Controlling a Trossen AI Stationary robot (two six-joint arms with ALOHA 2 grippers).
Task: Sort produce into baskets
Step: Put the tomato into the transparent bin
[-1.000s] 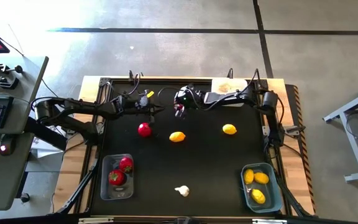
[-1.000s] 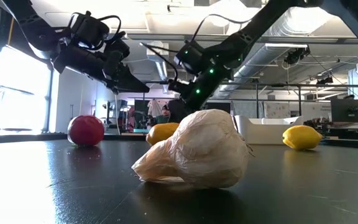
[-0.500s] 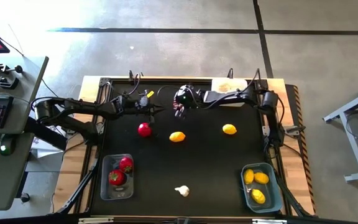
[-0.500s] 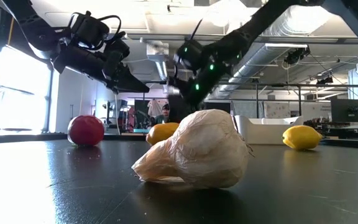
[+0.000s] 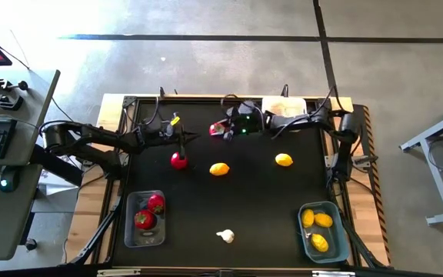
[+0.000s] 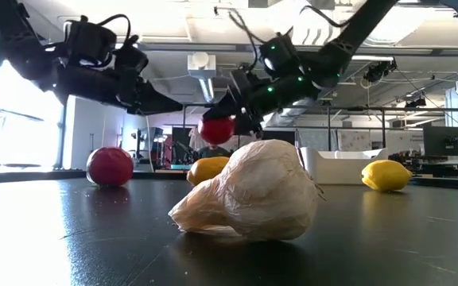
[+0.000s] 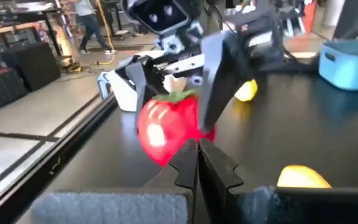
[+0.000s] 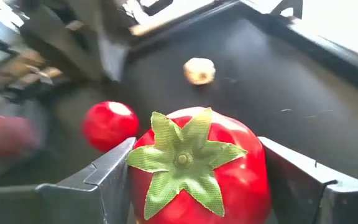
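Tomato (image 8: pixel 197 168), red with a green fabric stem, sits clamped between the 2 fingers of the right gripper (image 5: pixel 220 129), held clear above the black table (image 5: pixel 252 208) near its far edge. In the low view the same tomato (image 6: pixel 216 129) hangs in the air above the tabletop.

Left gripper (image 5: pixel 181 141) points at this held piece, its fingers pressed together and holding nothing; the left wrist view shows the tomato (image 7: pixel 169 124) just beyond the closed fingertips.

A second tomato (image 5: pixel 178 160) lies on the table just beside the left gripper, nearer the front. A lemon (image 5: pixel 219 169) lies to the right of that tomato, and another lemon (image 5: pixel 284 160) lies farther right.

A garlic bulb (image 5: pixel 224 235) lies near the front edge.

The clear basket (image 5: pixel 128 231) at the front left holds 2 tomatoes. The blue basket (image 5: pixel 341 238) at the front right holds 3 lemons. The white basket (image 5: pixel 283 101) stands at the far edge, behind the right arm.
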